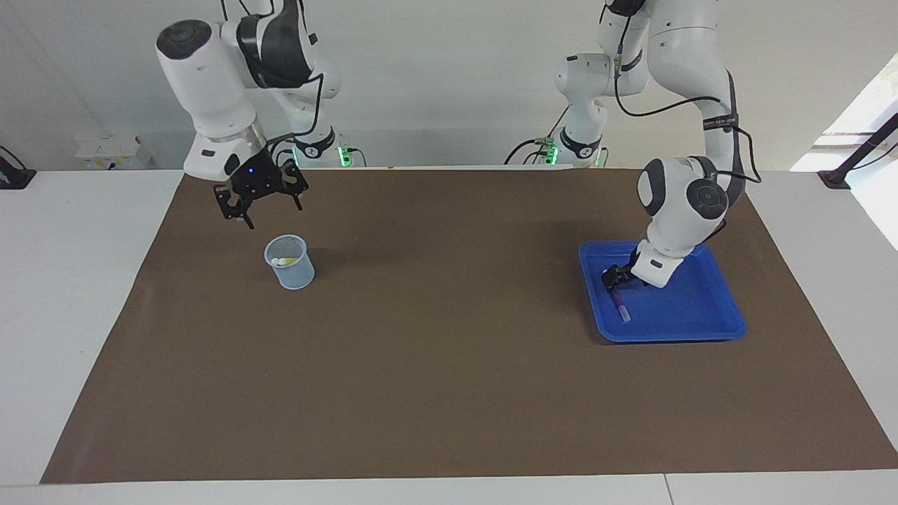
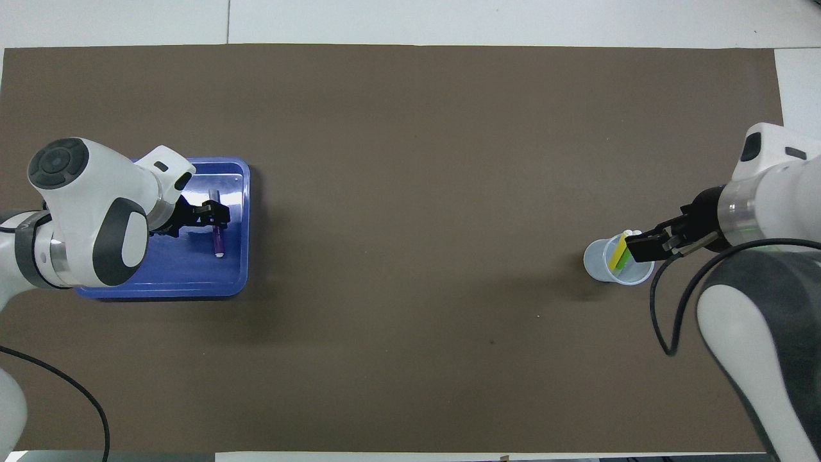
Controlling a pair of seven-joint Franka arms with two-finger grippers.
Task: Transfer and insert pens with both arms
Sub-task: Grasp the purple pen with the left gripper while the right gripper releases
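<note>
Reaching into the blue tray [image 1: 708, 319], the left gripper [image 1: 615, 278] sits low over the purple pen [image 1: 621, 306], fingers spread, nothing grasped. The risk: they straddle the pen near the middle of its length, but a pinch there could still tip it, or nudge it against the tray wall. The pen lies flat in the tray, pale tip toward 6 o'clock in the facing view, part of it poking out below the fingers. The right gripper [image 1: 259, 205] hangs released above the clear cup [image 1: 290, 263], at roughly 11 o'clock from it, holding nothing. The yellow pen [image 2: 619, 251] and the green pen [image 2: 623, 263] stand inside the cup, leaning together. Cup looks light, so a bump could topple it.
</note>
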